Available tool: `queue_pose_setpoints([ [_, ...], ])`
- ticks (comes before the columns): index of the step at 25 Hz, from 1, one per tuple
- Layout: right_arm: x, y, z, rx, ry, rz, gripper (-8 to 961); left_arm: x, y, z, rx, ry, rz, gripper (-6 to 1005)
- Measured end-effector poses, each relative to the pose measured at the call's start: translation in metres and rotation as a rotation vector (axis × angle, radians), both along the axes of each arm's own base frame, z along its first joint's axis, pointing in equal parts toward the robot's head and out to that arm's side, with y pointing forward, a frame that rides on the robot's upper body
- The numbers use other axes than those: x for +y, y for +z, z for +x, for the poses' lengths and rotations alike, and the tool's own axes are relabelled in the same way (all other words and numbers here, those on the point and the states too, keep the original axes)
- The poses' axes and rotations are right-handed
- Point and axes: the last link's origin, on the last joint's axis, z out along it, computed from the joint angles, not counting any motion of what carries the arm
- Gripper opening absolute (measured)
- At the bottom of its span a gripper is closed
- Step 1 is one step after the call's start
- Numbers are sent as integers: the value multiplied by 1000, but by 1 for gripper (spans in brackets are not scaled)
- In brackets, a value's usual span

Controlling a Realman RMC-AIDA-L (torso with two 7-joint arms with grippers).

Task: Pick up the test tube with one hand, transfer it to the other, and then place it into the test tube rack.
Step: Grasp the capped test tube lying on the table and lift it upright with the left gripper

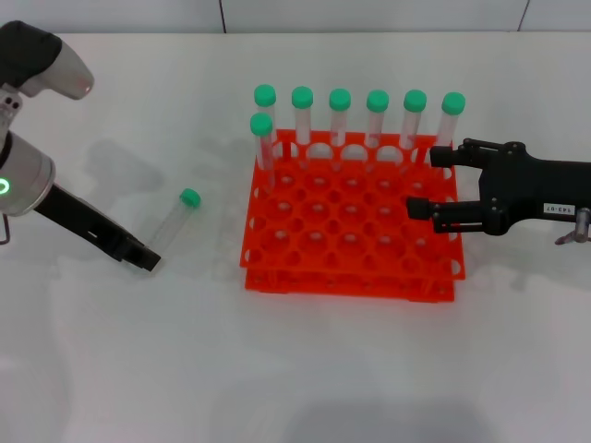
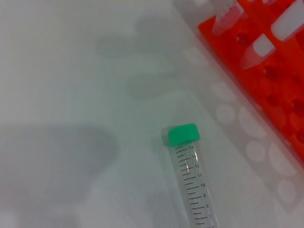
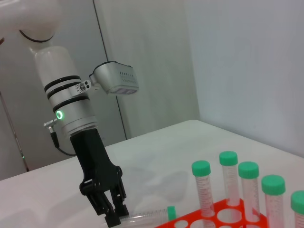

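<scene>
the table (image 1: 305, 369) was white and carried every item. nearest on the robot's left, the left gripper (image 1: 140, 256) sat low over the table, angled down toward the base of the loose tube (image 1: 175, 221). in the right wrist view its fingers (image 3: 111, 209) stood slightly spread, tips at the tube's clear end, touching or just short of it; a firm pinch could not be confirmed. the tube lay on its side on the table, green cap (image 1: 190, 197) pointing away from the gripper, to the left of the rack (image 1: 351, 221) and apart from it. the left wrist view showed the tube (image 2: 190, 180) flat on the table with printed graduations, the rack's edge (image 2: 266, 71) near it.

the rack was orange-red, two-tiered, with a grid of round holes. the right gripper (image 1: 434, 182) hovered over the rack's right side, fingers spread wide, holding nothing.

farther back, seven capped tubes (image 1: 377, 120) stood upright in the rack: six along the rear row and one at the left edge just in front of it.
</scene>
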Motion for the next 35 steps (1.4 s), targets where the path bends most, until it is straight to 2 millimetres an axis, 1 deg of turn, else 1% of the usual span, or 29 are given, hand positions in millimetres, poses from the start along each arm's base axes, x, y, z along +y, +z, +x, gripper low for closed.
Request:
queue_pose_setpoints([
  [2,0,0,0,0,0,0,852,0,-1,0,3,1,-2,323],
  [8,0,0,0,0,-1,1,851,1,-1,-1,6,0,1,325],
  [16,1,0,-1,0,1,1,850,4,0,-4,14,11,30,205],
  [25,1,0,-1,0,3,2,849,5,1,-3,19,10,36,202],
  [35,2,1,-1,0,-1,10,847,13,6,1,6,-6,80,199],
])
